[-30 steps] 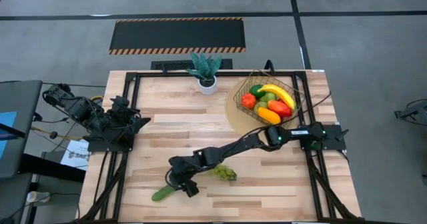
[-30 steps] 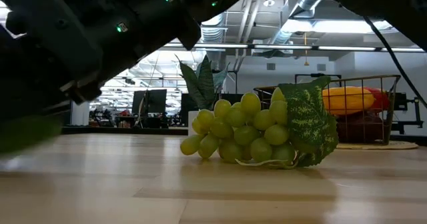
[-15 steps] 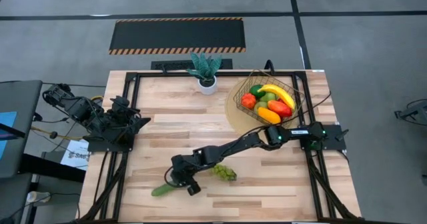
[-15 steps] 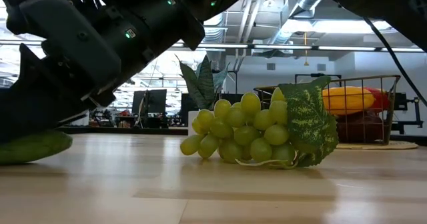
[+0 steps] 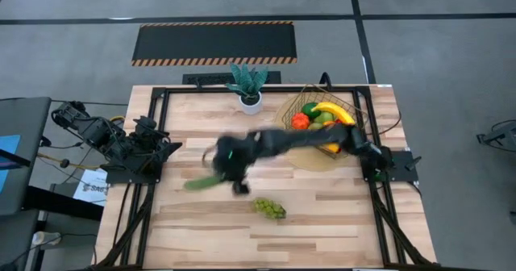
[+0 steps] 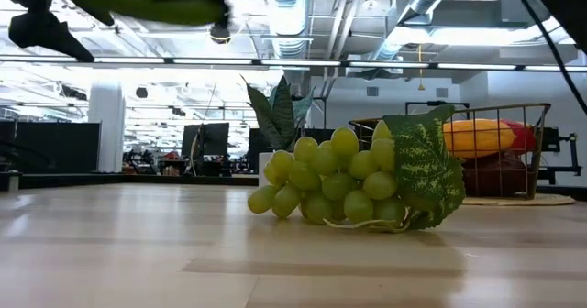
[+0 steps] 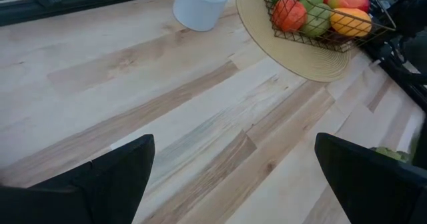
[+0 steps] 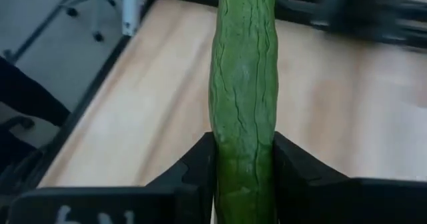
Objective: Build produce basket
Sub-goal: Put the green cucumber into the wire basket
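Note:
My right gripper (image 5: pixel 232 173) is above the middle of the table, blurred, and shut on the green cucumber (image 8: pixel 243 84), which also shows in the high view (image 5: pixel 201 182) and at the top of the low view (image 6: pixel 156 1). The green grapes (image 5: pixel 270 209) lie on their side on the table, near the front. The gold wire basket (image 5: pixel 322 119) stands on a round tan mat at the far right and holds a banana, an apple, peppers and green fruit. My left gripper (image 7: pixel 233 184) is open and empty at the table's left edge. My right gripper pinches the cucumber's two long sides (image 8: pixel 243 159) between its two fingers (image 8: pixel 297 164). The cucumber is lifted clear of the table. Most of its length sticks out from the fingers toward the table's left (image 5: pixel 193 185).
A spiky green plant in a white pot (image 5: pixel 249 89) stands at the far middle. The tan mat (image 7: pixel 300 54) lies under the basket. Black frame rails (image 5: pixel 153 142) run along the table's left, right and far edges.
My right gripper has risen from the table's near part and swung toward the far edge, after closing on the cucumber. The cucumber has gone from lying on the table to lifted clear, high above it. The grapes have stayed where they were.

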